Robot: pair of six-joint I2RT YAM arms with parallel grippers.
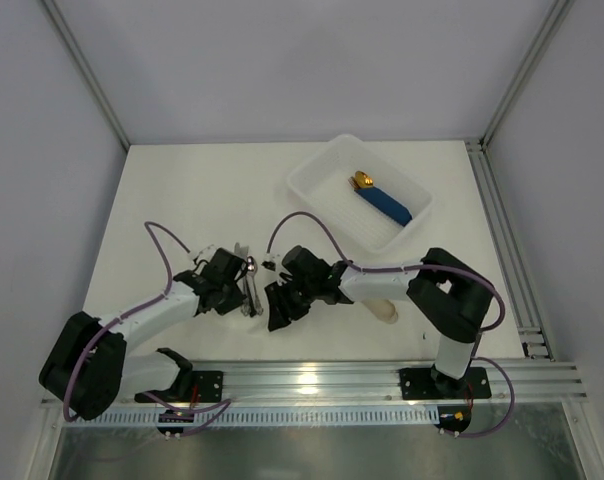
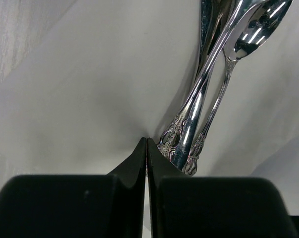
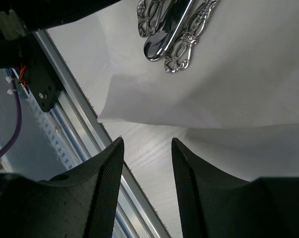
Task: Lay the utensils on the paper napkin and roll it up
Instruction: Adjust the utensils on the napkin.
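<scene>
The slim, shiny silver metal utensils (image 1: 249, 284) lay bunched on the thin white paper napkin (image 2: 90, 89), ornate handles near, spoon bowl far, in the near middle of the table. The left gripper (image 2: 147, 143) sat just left of the handle ends, its fingers pressed together with nothing visible between them. The right gripper (image 3: 146, 144) hung over the napkin's near edge, jaws partly apart and empty. A beige oblong sleeve (image 1: 384, 311) lay to the right; far right, a white plastic rectangular tray (image 1: 320, 158) held a blue-handled gold-tipped piece (image 1: 384, 203).

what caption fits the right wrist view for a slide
Open right gripper poised at the edge of the paper napkin, utensils lying on it.
</scene>
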